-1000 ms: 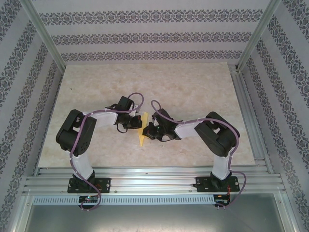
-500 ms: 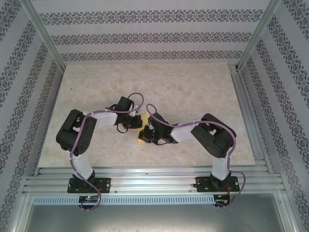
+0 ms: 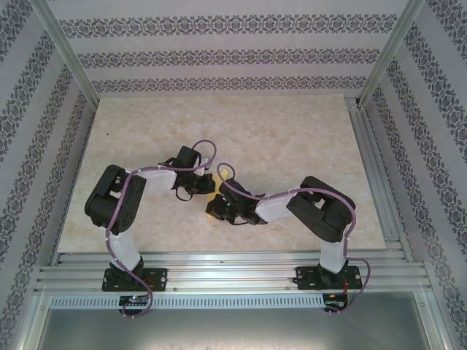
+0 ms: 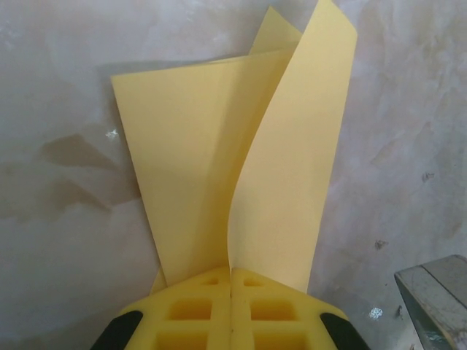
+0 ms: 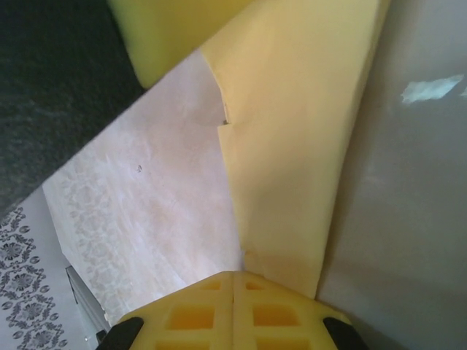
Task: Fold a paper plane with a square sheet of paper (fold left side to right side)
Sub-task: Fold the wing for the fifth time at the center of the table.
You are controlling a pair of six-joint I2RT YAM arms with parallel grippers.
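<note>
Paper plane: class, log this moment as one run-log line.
paper plane: part-folded, one flap raised | left gripper: shut on it | right gripper: shut, tips touching it

**Legible Markings: None**

No text, label, brand, number or sign can be read in any view. The folded paper (image 4: 204,168) is blank mustard-yellow on every visible face. The back wall (image 3: 219,58), at 12 o'clock in the top view, carries repeating bands of floral ornament, which is pattern and not lettering.

Marbled beige table (image 3: 292,131), patterned walls (image 3: 219,55)
</note>
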